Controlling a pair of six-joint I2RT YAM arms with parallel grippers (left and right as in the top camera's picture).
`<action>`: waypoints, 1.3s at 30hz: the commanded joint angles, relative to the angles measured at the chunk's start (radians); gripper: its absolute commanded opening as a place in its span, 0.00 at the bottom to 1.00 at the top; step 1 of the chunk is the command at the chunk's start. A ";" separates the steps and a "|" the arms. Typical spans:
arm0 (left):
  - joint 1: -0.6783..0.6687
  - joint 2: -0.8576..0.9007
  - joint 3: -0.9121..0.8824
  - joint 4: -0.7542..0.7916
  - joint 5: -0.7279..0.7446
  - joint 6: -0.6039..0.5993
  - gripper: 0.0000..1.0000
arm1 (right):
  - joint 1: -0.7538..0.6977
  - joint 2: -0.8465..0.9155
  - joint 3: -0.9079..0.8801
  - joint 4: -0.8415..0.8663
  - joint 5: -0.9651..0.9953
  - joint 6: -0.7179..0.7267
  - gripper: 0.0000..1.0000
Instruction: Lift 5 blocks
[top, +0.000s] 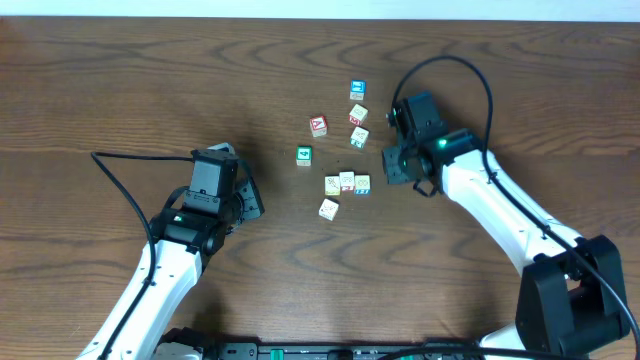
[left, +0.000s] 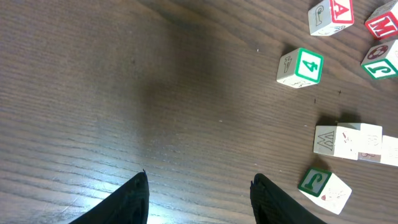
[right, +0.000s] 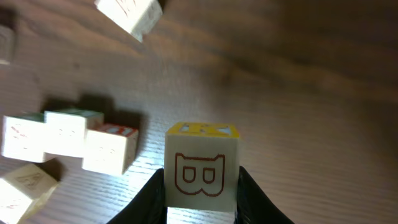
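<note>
My right gripper (right: 201, 193) is shut on a cream block (right: 201, 171) with a red letter B and a yellow top face. In the overhead view that gripper (top: 398, 165) sits just right of the cluster, and its block is hidden there. A row of three cream blocks (top: 347, 183) lies beside it, with another block (top: 328, 208) below. Two more blocks (top: 358, 125) lie further back. My left gripper (top: 247, 198) stands open over bare wood, left of the blocks. Nothing is between its fingers (left: 134, 202). A block with a green letter (left: 323, 190) lies just right of them.
A blue-faced cube (top: 357, 91), a red-faced cube (top: 318, 125) and a green-faced cube (top: 304, 155) lie around the cluster. The green cube shows a 4 (left: 300, 67) in the left wrist view. Black cables loop from both arms over the wooden table (top: 120, 80).
</note>
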 joint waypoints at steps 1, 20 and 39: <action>-0.003 -0.005 0.000 -0.003 -0.013 0.008 0.54 | 0.004 -0.011 -0.068 0.040 -0.040 0.028 0.13; -0.003 -0.005 0.000 -0.003 -0.013 0.008 0.54 | 0.041 0.000 -0.128 0.159 -0.101 0.059 0.20; -0.003 -0.005 0.000 -0.003 -0.013 0.008 0.54 | 0.049 0.019 -0.129 0.135 -0.082 0.167 0.17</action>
